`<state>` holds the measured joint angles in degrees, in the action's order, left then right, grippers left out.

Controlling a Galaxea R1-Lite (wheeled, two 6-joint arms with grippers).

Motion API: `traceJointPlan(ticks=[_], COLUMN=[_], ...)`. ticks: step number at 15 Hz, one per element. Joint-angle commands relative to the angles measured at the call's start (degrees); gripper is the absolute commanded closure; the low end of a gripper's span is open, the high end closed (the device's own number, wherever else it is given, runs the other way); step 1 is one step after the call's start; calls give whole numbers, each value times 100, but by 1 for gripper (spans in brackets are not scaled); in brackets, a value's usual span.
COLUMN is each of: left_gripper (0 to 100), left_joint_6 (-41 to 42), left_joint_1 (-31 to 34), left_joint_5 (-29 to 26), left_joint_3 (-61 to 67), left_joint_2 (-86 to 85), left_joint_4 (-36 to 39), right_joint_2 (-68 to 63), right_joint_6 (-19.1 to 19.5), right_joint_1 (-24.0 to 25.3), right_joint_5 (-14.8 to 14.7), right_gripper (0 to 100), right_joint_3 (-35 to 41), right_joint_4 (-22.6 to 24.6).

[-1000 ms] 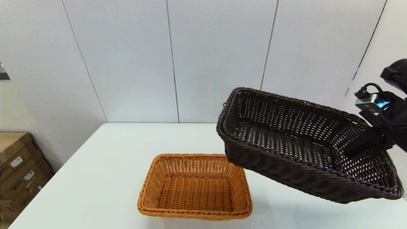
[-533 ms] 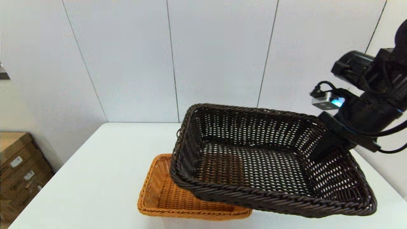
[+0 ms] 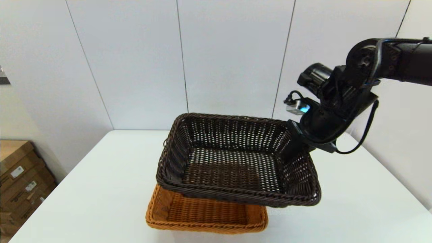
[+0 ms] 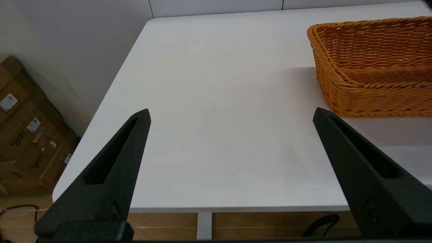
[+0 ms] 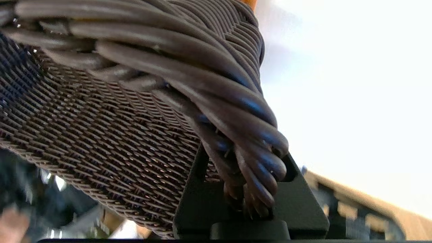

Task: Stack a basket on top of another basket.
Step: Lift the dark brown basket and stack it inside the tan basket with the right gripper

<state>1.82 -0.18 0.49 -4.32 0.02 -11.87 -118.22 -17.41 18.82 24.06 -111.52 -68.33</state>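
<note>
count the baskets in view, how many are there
2. The dark basket is held in the air by the right gripper, clamped on its rim, over the orange basket, which sits on the table. No others show; the left gripper is open, empty.

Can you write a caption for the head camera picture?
Right gripper holds dark basket by its rim, above orange basket.

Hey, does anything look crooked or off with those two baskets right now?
Nothing damaged. The dark brown basket, gripped at its rim by the right gripper, hangs tilted and offset above the orange basket, not seated in it. The left gripper is open, away from the orange basket.
</note>
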Motion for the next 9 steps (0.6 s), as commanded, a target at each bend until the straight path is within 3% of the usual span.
traceJointPlan(ticks=[1, 9], left_gripper=[0, 0], left_joint_6=[3, 3], left_joint_1=[1, 1], left_joint_5=[4, 4], left_joint_3=[1, 1], left_joint_2=[-2, -2], left_joint_4=[-8, -8], right_joint_2=[-509, -746], right_joint_6=[-8, 18], right_joint_1=[51, 315], right_joint_5=[2, -16], right_gripper=[100, 100], right_joint_3=[-10, -10], right_joint_4=[364, 452])
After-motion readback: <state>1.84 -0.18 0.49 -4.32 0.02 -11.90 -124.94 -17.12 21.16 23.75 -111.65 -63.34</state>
